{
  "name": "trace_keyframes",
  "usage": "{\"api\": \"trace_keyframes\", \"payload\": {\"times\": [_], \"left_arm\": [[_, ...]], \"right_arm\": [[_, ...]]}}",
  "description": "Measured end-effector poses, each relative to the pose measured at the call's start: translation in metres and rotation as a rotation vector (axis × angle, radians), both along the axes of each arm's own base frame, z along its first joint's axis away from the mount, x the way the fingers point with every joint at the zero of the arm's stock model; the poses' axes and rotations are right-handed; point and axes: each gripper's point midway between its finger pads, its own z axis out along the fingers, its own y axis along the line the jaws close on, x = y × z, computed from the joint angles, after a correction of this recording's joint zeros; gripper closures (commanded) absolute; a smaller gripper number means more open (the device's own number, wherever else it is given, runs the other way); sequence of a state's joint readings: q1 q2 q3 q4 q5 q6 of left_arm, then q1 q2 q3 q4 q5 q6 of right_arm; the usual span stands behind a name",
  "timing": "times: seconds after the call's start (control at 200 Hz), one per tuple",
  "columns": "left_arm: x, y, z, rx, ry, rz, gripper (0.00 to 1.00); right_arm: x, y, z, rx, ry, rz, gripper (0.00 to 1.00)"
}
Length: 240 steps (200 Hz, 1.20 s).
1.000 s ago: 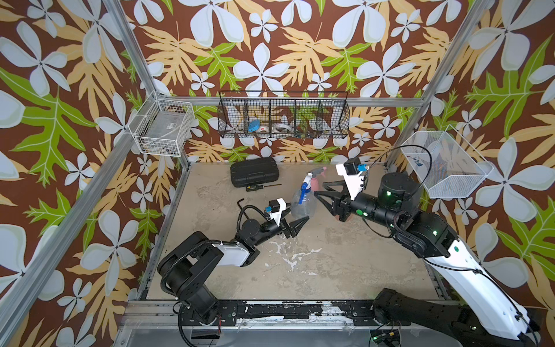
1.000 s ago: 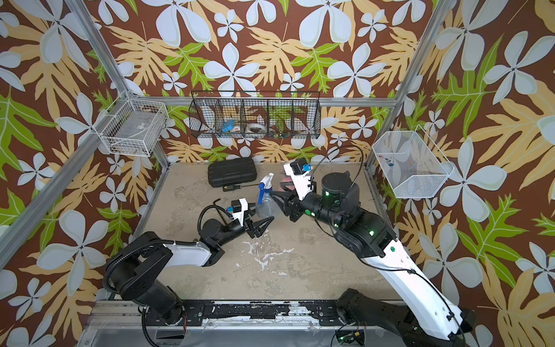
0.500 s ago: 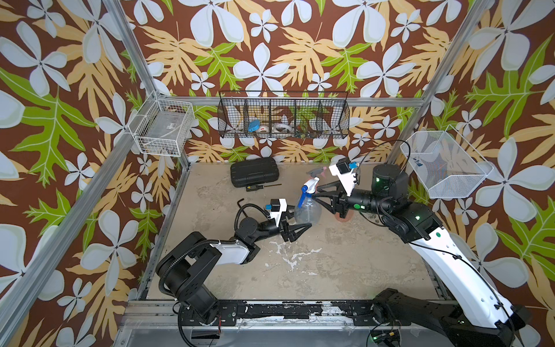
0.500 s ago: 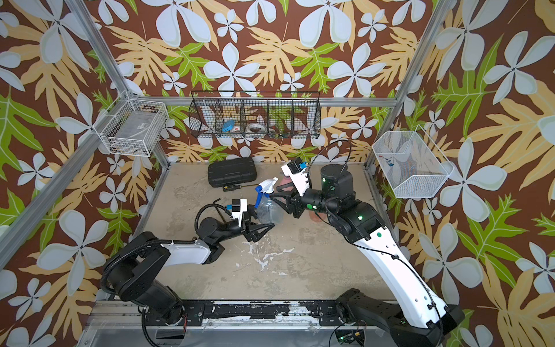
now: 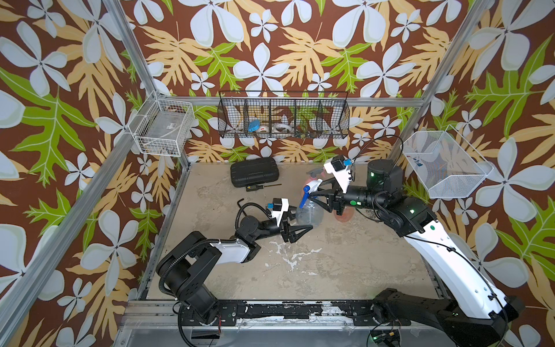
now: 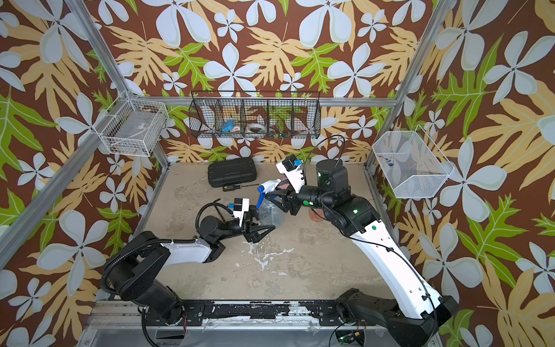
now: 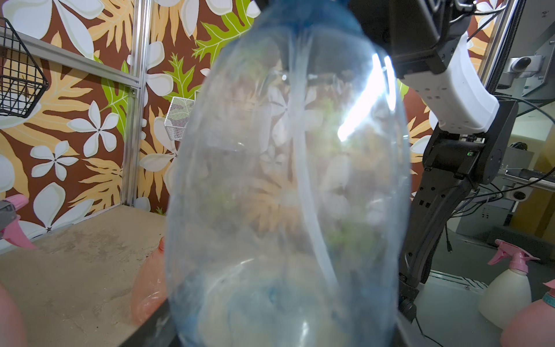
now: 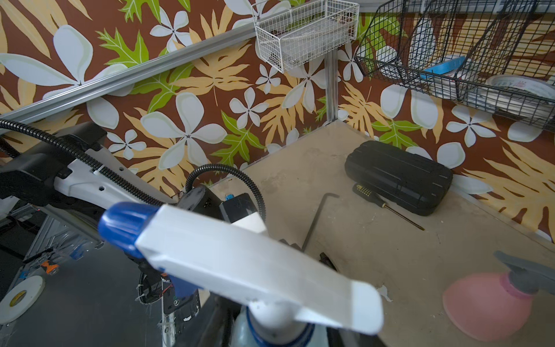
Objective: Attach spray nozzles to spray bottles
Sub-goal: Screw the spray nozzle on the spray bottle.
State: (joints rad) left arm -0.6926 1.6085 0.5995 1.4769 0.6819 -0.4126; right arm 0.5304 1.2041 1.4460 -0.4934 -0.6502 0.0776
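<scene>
High over the bench [image 5: 300,270], the left pincer [image 5: 306,229] pinches the clear bottle [image 5: 310,211] near its base, steadying it upright so the white and blue nozzle [image 5: 314,184] seats on its neck; the right pincer [image 5: 316,195] straddles that collar, grip impossible to tell; behind stands the pink bottle [image 8: 486,306], capped

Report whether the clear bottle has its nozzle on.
On: the white and blue nozzle sits on the neck of the clear bottle. Whether it is screwed tight, cannot tell.

The surface [image 5: 330,270] is free along its front edge. The clear bottle [image 5: 310,214] is held above its centre; black case [image 5: 254,172], screwdriver [image 5: 261,187] and pink bottle [image 8: 486,303] stand near the back edge.
</scene>
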Motion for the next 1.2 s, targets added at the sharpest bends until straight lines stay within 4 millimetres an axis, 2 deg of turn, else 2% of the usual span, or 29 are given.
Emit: {"api": "trace_keyframes", "payload": {"times": [0.185, 0.355, 0.52, 0.646, 0.811, 1.031, 1.201], "left_arm": [[-0.001, -0.001, 0.002, -0.001, -0.008, -0.010, 0.56], [0.000, -0.001, 0.002, -0.002, -0.005, -0.011, 0.56], [0.001, 0.000, 0.003, 0.002, -0.005, -0.003, 0.56], [0.003, 0.002, 0.004, 0.022, -0.027, 0.033, 0.56], [0.013, 0.010, 0.003, 0.064, -0.052, 0.145, 0.55], [0.040, 0.028, -0.006, 0.113, -0.040, 0.353, 0.55], [0.052, 0.038, -0.008, 0.118, -0.054, 0.475, 0.56]], "right_arm": [[0.000, 0.004, -0.003, -0.006, 0.001, 0.006, 0.65], [0.001, 0.004, -0.002, -0.012, -0.014, -0.002, 0.78], [0.001, 0.006, -0.002, -0.017, -0.023, -0.009, 1.00], [0.000, 0.008, -0.002, -0.022, -0.035, -0.006, 1.00], [0.007, 0.006, -0.008, -0.033, -0.053, -0.051, 1.00], [0.044, -0.002, -0.024, -0.014, 0.002, -0.260, 1.00], [0.059, -0.002, -0.030, 0.050, 0.067, -0.473, 1.00]]}}
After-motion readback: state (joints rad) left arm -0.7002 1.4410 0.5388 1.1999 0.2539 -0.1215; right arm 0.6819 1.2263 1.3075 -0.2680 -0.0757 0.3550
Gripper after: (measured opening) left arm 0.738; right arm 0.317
